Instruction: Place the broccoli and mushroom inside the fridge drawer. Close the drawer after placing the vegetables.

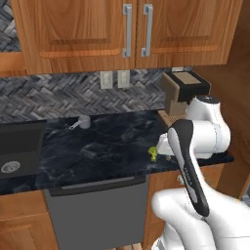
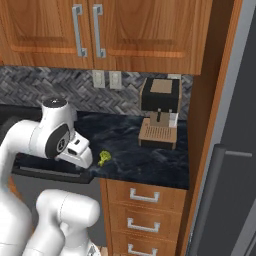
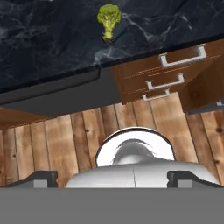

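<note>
The broccoli (image 1: 153,154) (image 2: 103,158), a tiny yellowish-green floret, lies on the black marble counter (image 1: 107,146) close to its front edge. In the hand view the broccoli (image 3: 108,18) sits near the top, well away from my gripper (image 3: 112,179). The fingertips (image 3: 41,178) stand wide apart, so the gripper is open with nothing between them. My hand hovers at the counter's front edge, short of the floret and looking down past the edge at the floor. The mushroom and the fridge drawer are out of view.
A coffee machine (image 1: 183,93) (image 2: 160,112) stands at the back right of the counter. A small measuring cup (image 1: 83,122) and a sink (image 1: 14,151) lie to the left. Under the counter are a grey dishwasher (image 1: 97,210) and wooden drawers (image 2: 145,210). The fridge (image 2: 235,165) is at the far right.
</note>
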Available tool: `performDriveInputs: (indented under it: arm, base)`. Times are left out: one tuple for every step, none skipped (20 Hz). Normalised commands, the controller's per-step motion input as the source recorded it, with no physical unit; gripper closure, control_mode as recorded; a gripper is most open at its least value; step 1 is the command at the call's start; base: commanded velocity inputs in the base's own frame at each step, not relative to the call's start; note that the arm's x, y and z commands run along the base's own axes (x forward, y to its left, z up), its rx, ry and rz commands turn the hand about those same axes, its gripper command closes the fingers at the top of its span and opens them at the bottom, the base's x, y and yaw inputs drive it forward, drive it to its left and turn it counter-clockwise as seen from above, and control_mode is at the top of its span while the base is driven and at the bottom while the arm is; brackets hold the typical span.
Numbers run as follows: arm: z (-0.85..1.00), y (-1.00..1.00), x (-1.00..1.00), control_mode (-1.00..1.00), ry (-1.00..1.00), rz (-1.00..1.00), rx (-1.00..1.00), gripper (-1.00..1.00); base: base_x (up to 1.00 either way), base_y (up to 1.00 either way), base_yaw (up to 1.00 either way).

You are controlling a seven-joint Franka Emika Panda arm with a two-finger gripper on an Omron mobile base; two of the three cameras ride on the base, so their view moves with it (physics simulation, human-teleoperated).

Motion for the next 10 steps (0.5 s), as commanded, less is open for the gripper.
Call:
performDriveInputs:
  arm:
    - [0.0, 0.0, 1.0, -1.0, 0.12, -0.13, 0.0, -1.0]
    - [0.0, 0.0, 1.0, -1.0, 0.11, -0.13, 0.0, -1.0]
    - [0.0, 0.0, 1.0, -1.0, 0.07, -0.12, 0.0, -1.0]
    - [-0.09, 0.0, 0.89, -1.0, 0.06, -0.11, 0.0, -1.0]
    - [-0.21, 0.0, 0.82, -1.0, 0.05, -0.1, 0.0, -1.0]
    - [-0.34, 0.0, 0.8, -1.0, 0.05, -0.1, 0.0, -1.0]
    - [-0.42, 0.0, 0.79, -1.0, 0.04, -0.09, 0.0, -1.0]
    - [-0.55, 0.0, 0.69, -1.0, 0.02, -0.07, 0.0, -1.0]
    - [-0.65, 0.0, 0.51, -1.0, 0.01, -0.05, 0.0, -1.0]
    - [-0.61, -0.11, 0.49, -1.0, 0.0, -0.03, 0.0, -1.0]
  base:
    - [0.0, 0.0, 0.0]
    - [0.0, 0.0, 0.0]
    - [0.0, 0.0, 0.0]
    - [0.0, 0.0, 0.0]
    - [0.0, 0.0, 0.0]
    - [0.0, 0.0, 0.0]
    - [0.0, 0.0, 0.0]
    - [0.0, 0.0, 0.0]
    - [0.0, 0.0, 0.0]
    - [0.0, 0.0, 0.0]
